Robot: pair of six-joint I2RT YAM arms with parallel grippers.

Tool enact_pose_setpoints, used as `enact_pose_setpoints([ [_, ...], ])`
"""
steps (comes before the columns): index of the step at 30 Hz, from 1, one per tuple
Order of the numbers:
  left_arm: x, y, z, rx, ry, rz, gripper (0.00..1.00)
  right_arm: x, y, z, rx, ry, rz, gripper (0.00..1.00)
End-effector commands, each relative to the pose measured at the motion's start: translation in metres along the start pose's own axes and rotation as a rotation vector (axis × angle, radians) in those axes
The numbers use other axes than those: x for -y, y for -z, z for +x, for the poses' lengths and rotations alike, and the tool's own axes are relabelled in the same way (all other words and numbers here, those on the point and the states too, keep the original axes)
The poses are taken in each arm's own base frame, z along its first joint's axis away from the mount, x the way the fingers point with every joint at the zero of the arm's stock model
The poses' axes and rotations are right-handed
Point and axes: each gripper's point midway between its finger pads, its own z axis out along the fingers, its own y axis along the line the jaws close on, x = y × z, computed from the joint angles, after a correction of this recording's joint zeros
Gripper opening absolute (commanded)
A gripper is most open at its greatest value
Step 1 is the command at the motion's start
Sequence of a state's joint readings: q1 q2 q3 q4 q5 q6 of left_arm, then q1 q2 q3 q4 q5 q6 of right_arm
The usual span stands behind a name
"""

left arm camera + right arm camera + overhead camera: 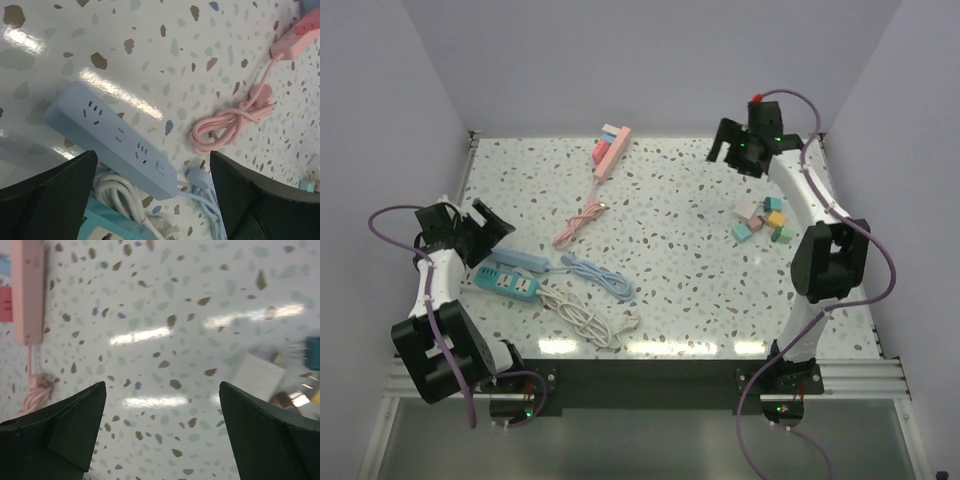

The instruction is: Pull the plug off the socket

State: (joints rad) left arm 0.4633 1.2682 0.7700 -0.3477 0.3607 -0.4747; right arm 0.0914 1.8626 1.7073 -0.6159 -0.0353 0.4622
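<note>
where the counter point(680, 250) runs up to the far wall, near the middle, lies the pink socket strip point(612, 150): a long narrow bar of smooth matt plastic, edges rounded, set at a slant. a red plug point(601, 152), short and blocky, juts from its left side and touches it; whether the pins are seated cannot be told. a small pale blue piece point(610, 131) sits beside the strip's far end.

pink cable point(578, 222): round and rubbery, leaving the strip's near end and gathered into a loose looped bundle towards the near left.

counter surface: glossy white terrazzo, flecked with brown, grey and blue-green chips, with streaks of reflected light.

near left group: pale blue socket strip point(115, 135), a rounded slab with dark slots; just beside it a teal strip point(508, 282) with white faces; a white cable point(585, 318) in slack coils; a thin blue cable point(605, 278).

right side: a cluster of small blocks point(765, 220) in teal, yellow and pinkish tones.

left arm's fingers point(50, 200): black wedges, spread wide apart, holding nothing, above the pale blue strip at the left edge.

right arm's fingers point(60, 435): same form, spread wide apart, empty, at the far right over bare counter, well apart from the pink socket strip.
</note>
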Motion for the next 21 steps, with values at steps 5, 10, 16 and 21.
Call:
enact_pose_setpoints([
  [5, 0.068, 0.015, 0.009, -0.037, -0.070, 0.307, 1.00, -0.166, -0.023, 0.112, -0.196, 0.218, -0.251, 0.98],
  [10, 0.093, 0.028, 0.020, -0.040, -0.136, 0.377, 1.00, -0.240, -0.037, 0.157, -0.211, 0.112, -0.363, 0.98],
  [16, 0.093, 0.037, 0.034, -0.038, -0.135, 0.402, 1.00, -0.299, -0.051, 0.212, -0.205, -0.041, -0.408, 0.98],
  [21, 0.085, 0.040, 0.047, -0.055, -0.129, 0.382, 1.00, -0.315, -0.079, 0.240, -0.217, -0.278, -0.354, 0.98],
])
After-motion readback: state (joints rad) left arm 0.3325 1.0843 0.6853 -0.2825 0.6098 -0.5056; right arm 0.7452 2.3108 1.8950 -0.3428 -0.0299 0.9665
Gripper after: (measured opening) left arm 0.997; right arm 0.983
